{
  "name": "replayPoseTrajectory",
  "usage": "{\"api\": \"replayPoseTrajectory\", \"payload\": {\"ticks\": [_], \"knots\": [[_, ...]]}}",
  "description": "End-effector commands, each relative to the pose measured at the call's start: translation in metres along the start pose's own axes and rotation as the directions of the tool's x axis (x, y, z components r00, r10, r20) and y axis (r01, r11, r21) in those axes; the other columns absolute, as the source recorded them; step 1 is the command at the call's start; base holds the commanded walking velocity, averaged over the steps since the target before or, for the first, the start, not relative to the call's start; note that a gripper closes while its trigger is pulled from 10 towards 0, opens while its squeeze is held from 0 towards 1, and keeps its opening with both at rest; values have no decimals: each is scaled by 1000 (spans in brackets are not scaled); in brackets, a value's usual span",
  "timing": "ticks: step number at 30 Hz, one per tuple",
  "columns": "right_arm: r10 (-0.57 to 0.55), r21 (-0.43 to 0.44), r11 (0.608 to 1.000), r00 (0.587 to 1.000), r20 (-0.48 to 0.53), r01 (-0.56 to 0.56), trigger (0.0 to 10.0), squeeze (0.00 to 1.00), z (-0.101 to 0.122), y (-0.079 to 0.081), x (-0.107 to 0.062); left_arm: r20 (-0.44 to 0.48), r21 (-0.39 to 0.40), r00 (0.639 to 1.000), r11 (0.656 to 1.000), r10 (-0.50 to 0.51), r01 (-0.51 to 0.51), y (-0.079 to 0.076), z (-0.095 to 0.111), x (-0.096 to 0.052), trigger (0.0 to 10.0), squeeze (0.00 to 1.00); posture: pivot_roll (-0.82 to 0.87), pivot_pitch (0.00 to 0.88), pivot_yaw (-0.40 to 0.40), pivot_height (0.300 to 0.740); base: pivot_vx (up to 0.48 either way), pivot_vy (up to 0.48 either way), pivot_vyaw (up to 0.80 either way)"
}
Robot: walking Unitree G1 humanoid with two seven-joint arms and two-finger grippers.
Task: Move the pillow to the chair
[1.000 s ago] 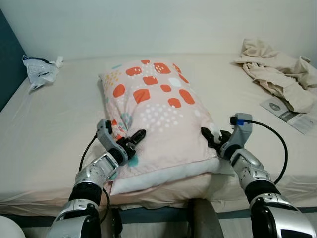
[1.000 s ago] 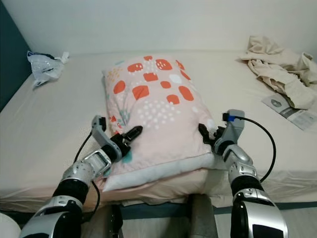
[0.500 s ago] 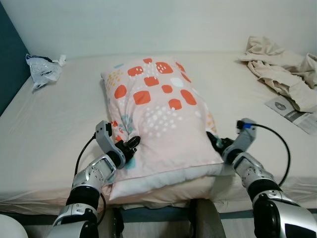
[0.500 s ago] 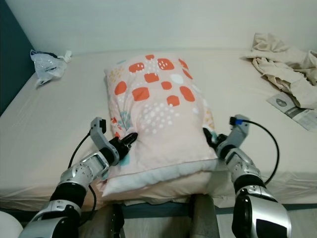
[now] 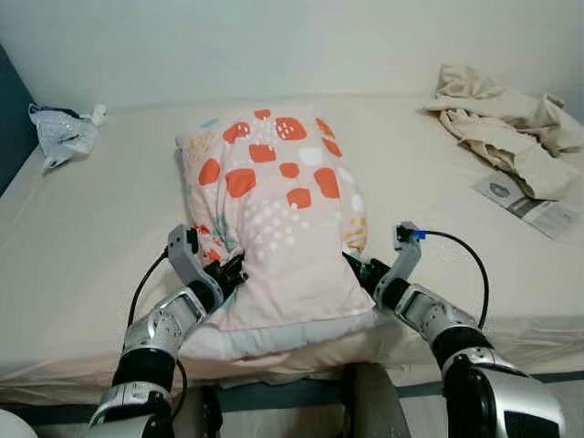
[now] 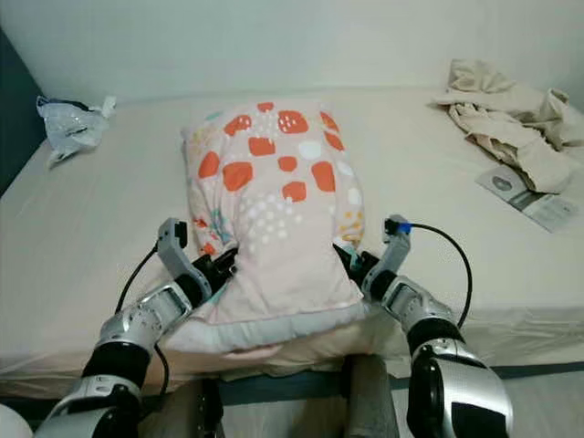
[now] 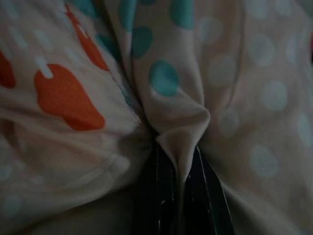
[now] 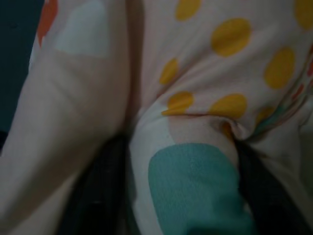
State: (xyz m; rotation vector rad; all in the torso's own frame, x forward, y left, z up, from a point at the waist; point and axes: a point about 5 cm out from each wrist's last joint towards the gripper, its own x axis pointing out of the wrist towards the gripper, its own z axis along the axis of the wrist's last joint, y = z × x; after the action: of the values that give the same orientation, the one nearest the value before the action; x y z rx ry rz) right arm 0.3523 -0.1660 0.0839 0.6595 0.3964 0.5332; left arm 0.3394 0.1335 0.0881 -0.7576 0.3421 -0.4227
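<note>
Left eye view: both grippers are pressed in tighter than half a second ago, and the pillow now looks narrower, squeezed between them at its near end. The left gripper bites into the pillow's left side; its wrist view shows a fold of fabric pinched tight between the two fingers. The right gripper digs into the right side, its fingers spread around a bulge of cloth, gripping it. A second ago the black fingers lay out on top of the pillow; now they are sunk into its flanks. The pillow lies on the bed, its near edge at the bed's near edge. Far left sits a plastic bag. Far right lie crumpled clothes, with a paper just near of them. Behind runs a pale wall.
</note>
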Motion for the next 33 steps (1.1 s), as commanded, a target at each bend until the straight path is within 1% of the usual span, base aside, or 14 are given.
{"api": "replayPoseTrajectory", "payload": {"ticks": [1, 3, 5, 10, 12, 15, 20, 25, 27, 28, 29, 30, 31, 33], "knots": [[77, 30, 997, 994, -83, -75, 0, 0, -22, 18, 17, -137, -11, 987, 997, -81, 81, -15, -29, 6, 0, 0, -21, 168, 8, 551, 0, 0, 0], [79, -4, 997, 996, -38, -79, 0, 0, -11, 22, 19, -142, 77, 987, 994, -69, 80, -15, -29, 4, 0, 0, -28, 162, 8, 551, 0, 0, 0], [74, -11, 997, 997, -15, -74, 0, 0, -6, 24, 20, -129, 110, 989, 990, -70, 84, -16, -28, 3, 0, 0, -29, 158, 7, 551, 0, 0, 0], [50, -76, 996, 999, 22, -48, 0, 0, 5, 28, 22, -8, 114, 996, 989, -89, 89, -21, -10, -1, 0, 0, -37, 140, 3, 551, 0, 0, 0], [43, -162, 986, 999, 30, -38, 0, 0, 8, 32, 24, 62, 137, 992, 986, -105, 96, -26, 3, -4, 0, 0, -38, 123, -2, 551, 0, 0, 0], [37, -218, 976, 999, 32, -30, 0, 0, 9, 34, 25, 85, 177, 989, 979, -118, 102, -30, 7, -6, 0, 0, -39, 118, -5, 551, 0, 0, 0], [52, -430, 903, 991, 125, 6, 0, 0, 24, 54, 31, 171, 335, 971, 937, -164, 99, -52, 18, -7, 0, 0, -39, 92, -19, 551, 0, 0, 0], [82, -506, 861, 969, 235, 50, 0, 0, 38, 70, 34, 292, 373, 944, 927, -155, 37, -62, 33, -8, 0, 0, -36, 76, -27, 551, 0, 0, 0], [122, -513, 856, 941, 317, 62, 0, 0, 47, 83, 34, 388, 380, 912, 924, -134, -26, -65, 46, -12, 0, 0, -34, 60, -29, 551, 0, 0, 0], [140, -521, 850, 924, 356, 71, 0, 0, 52, 89, 32, 435, 382, 890, 923, -134, -48, -68, 52, -15, 1961, 0, -34, 49, -31, 551, 0, 0, 0], [140, -521, 850, 924, 356, 71, 0, 0, 52, 89, 32, 435, 382, 890, 923, -134, -48, -68, 52, -15, 1961, 0, -34, 49, -31, 551, 0, 0, 0], [157, -533, 843, 913, 377, 75, 1490, 0, 55, 93, 31, 469, 384, 873, 921, -132, -67, -70, 57, -18, 5569, 0, -35, 47, -32, 551, 0, 0, 0], [169, -555, 827, 906, 389, 85, 3176, 0, 57, 97, 29, 484, 391, 865, 917, -129, -82, -72, 59, -19, 10000, 0, -36, 46, -32, 551, 0, 0, 0], [192, -586, 806, 896, 400, 88, 3412, 0, 58, 101, 28, 489, 419, 862, 903, -135, -96, -75, 60, -20, 10000, 0, -37, 38, -36, 551, 0, 0, 0]]}}
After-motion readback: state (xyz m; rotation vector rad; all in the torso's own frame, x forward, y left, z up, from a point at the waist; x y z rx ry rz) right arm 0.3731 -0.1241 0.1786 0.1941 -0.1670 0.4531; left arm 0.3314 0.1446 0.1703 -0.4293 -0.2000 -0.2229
